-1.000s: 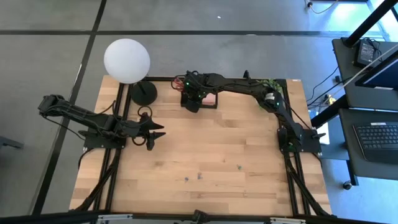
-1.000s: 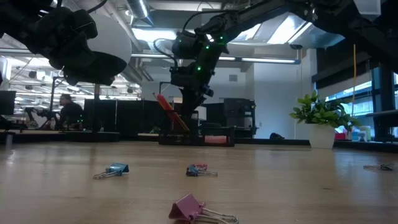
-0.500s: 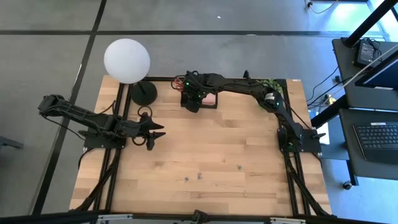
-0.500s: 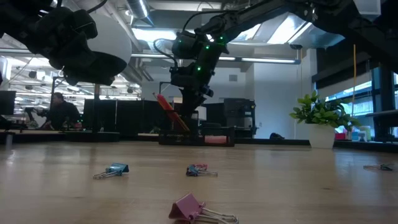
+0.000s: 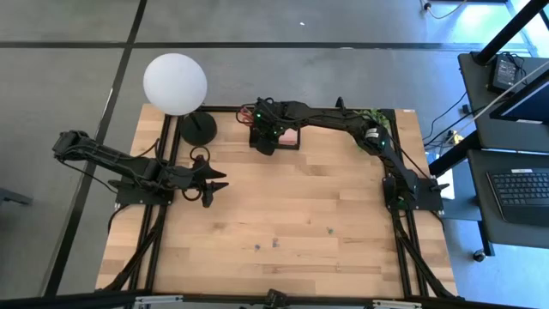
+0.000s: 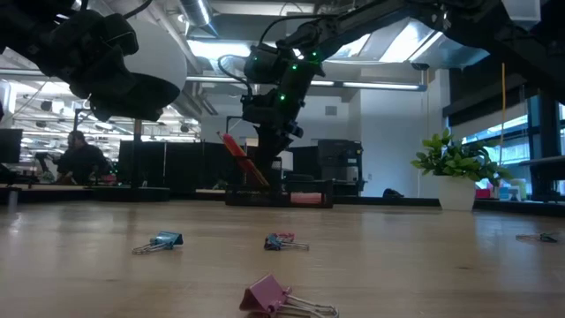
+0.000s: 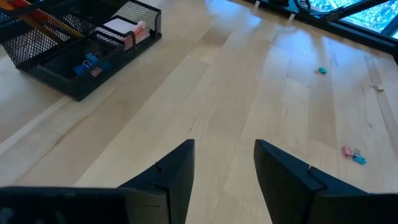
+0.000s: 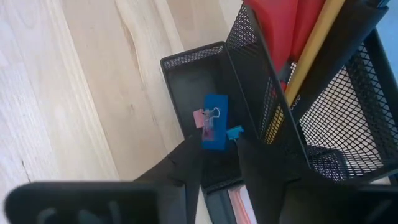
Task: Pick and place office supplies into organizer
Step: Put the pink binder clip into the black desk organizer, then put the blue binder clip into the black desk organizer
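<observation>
Nothing stands between the right gripper [image 8: 217, 163] and the black mesh organizer [image 8: 249, 81] just below it; its fingers are narrowly parted and hold nothing. In the small front compartment directly under the fingertips lie a blue block [image 8: 215, 121] and a pink binder clip [image 8: 201, 118]. Beyond, the taller cup holds red-handled scissors [image 8: 287, 22] and a pencil [image 8: 311, 46]. The left gripper [image 7: 224, 165] waits open, well away over bare table, with loose binder clips [image 6: 284, 298] farther off.

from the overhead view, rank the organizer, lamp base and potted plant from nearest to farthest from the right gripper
1. Organizer: directly under the right gripper, at the table's far edge.
2. Lamp base: toward the left arm's side, near the far corner.
3. Potted plant: farthest, at the opposite far corner behind the right arm.
</observation>
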